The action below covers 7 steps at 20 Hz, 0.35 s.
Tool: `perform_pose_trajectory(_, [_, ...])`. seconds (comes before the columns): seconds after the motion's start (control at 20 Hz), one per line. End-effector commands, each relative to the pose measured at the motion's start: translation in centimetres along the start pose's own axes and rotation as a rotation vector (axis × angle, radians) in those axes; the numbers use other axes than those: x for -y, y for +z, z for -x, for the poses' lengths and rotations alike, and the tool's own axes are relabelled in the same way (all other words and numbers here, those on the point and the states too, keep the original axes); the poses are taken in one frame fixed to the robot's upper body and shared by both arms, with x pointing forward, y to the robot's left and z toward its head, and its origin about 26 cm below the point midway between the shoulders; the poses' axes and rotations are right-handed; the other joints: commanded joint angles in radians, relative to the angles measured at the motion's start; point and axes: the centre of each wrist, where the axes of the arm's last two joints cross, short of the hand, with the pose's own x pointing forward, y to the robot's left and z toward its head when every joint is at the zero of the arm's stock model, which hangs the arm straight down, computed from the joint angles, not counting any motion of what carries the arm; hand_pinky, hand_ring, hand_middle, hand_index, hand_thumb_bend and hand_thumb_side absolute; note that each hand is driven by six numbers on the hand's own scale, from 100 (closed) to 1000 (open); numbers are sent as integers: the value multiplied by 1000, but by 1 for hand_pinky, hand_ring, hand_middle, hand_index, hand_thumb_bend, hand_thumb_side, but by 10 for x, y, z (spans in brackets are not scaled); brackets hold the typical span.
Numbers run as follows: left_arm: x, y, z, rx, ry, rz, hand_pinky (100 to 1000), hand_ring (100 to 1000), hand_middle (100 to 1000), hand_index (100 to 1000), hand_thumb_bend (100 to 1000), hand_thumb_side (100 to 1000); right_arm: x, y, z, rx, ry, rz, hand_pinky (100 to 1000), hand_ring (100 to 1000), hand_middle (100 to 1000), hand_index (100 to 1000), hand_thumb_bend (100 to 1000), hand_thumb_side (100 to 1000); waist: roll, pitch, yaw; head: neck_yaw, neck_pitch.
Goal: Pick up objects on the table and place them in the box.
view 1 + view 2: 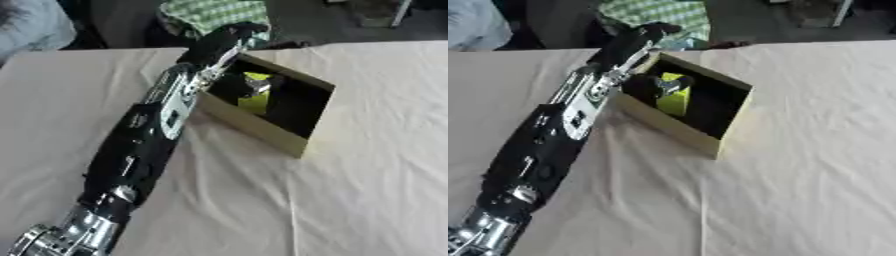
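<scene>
We see our left robot hand (249, 86) reaching into the tan cardboard box (262, 131) on the cloth-covered tabletop (367, 190), fingers open beside a yellow-green block (674, 100).

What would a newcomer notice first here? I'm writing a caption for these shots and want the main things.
The long black and silver left arm runs from the lower left corner up to the box, which sits at the table's far middle. Its hand is at the box's far left corner. Inside the dark box stands a yellow object.
</scene>
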Motion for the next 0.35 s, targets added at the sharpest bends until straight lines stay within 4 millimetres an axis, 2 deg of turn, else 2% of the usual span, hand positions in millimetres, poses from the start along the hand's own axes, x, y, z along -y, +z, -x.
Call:
perform_pose_trajectory(0.05, [-41, 6, 9, -9, -21, -144, 1000, 886, 817, 948, 429, 739, 6, -6, -7, 36, 18, 4, 781, 677, 643, 862, 100, 731, 6, -29, 7, -17, -2])
perform_pose_trajectory(0.35, [-89, 43, 36, -75, -4, -328, 985, 848, 766, 927, 399, 730, 11, -4, -6, 36, 47, 6, 781, 679, 644, 861, 100, 727, 8, -43, 39, -67, 20])
